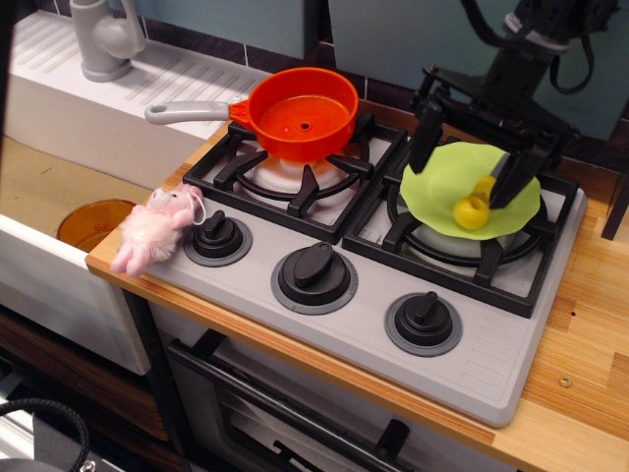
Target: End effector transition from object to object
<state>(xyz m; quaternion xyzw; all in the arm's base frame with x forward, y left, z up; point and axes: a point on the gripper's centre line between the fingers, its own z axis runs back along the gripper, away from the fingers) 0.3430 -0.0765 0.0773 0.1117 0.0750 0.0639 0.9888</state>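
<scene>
My black gripper [468, 157] hangs from a bulky black wrist with cables at the back right, above the right burner. Its two long dark prongs stand wide apart, one finger [425, 138] at the left rim of a lime green plate [447, 177] and the other at the plate's right side. The gripper is open and holds nothing. A yellow toy [475, 207] lies on the plate, close under the right prong.
An orange pan [303, 113] with a grey handle sits on the left burner. A pink plush toy [154, 227] lies at the stove's front left corner. Three black knobs [314, 271] line the front. A grey tap [103, 37] and sink are at left.
</scene>
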